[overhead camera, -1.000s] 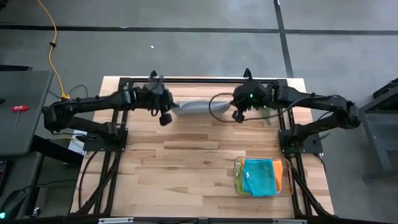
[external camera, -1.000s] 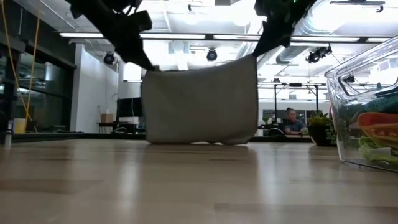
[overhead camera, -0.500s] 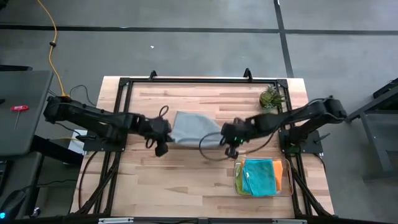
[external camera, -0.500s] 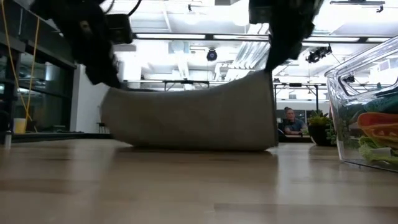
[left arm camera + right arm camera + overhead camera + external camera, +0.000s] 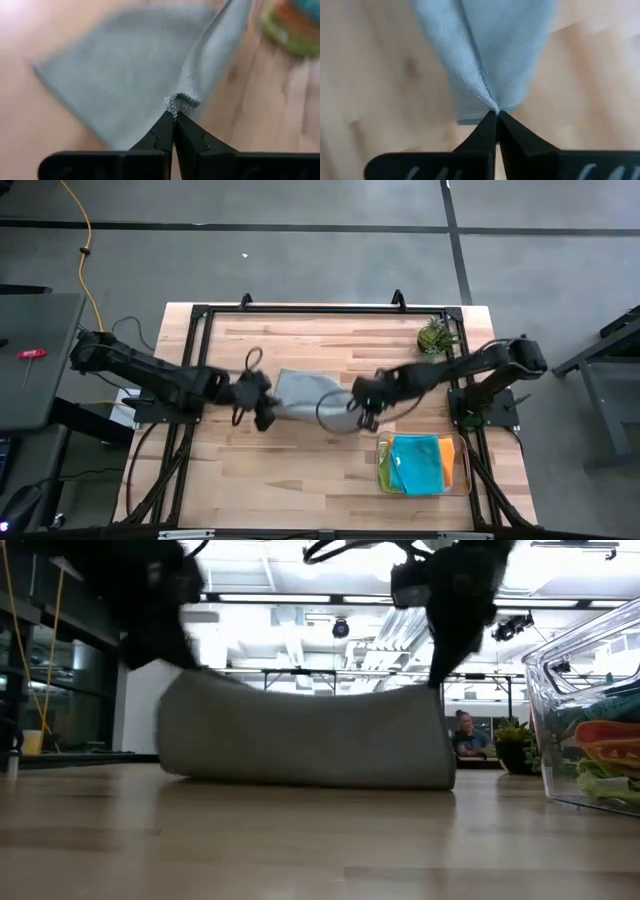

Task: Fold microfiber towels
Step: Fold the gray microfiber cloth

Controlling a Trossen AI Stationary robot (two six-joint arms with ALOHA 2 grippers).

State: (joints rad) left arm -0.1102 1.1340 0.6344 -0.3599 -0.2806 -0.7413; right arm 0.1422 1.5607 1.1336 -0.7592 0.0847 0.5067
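Observation:
A grey microfiber towel [image 5: 305, 393] is stretched between my two grippers over the middle of the table. Its lower part [image 5: 310, 772] rests on the wood. My left gripper [image 5: 270, 411] is shut on the towel's left end, and my right gripper [image 5: 357, 407] is shut on its right end. In the low view the left gripper [image 5: 170, 645] and the right gripper [image 5: 440, 665] stand above the towel's upper corners. More towels, teal [image 5: 415, 463], orange [image 5: 447, 465] and lime green, lie in the clear tray [image 5: 381, 442]. My left gripper pinches a hemmed corner [image 5: 176, 101] of the grey towel between its two fingertips, slanting down from the table's left. The cloth runs away from the fingers down onto the table. My right gripper pinches a gathered corner [image 5: 489, 106] of the same towel between its fingertips, coming steeply from above. Several layers bunch at the fingers, and the cloth falls to the table beyond them.
The clear tray stands at the near right of the table, close to my right gripper. A small potted plant [image 5: 433, 337] stands at the far right. Bare wood [image 5: 280, 470] lies toward the near edge.
Both grippers have come from the table's far edge toward its near edge and have sunk, keeping hold of the grey towel. The towel, which hung upright between them, has been drawn along, and more of it now lies on the table. The left gripper has rolled.

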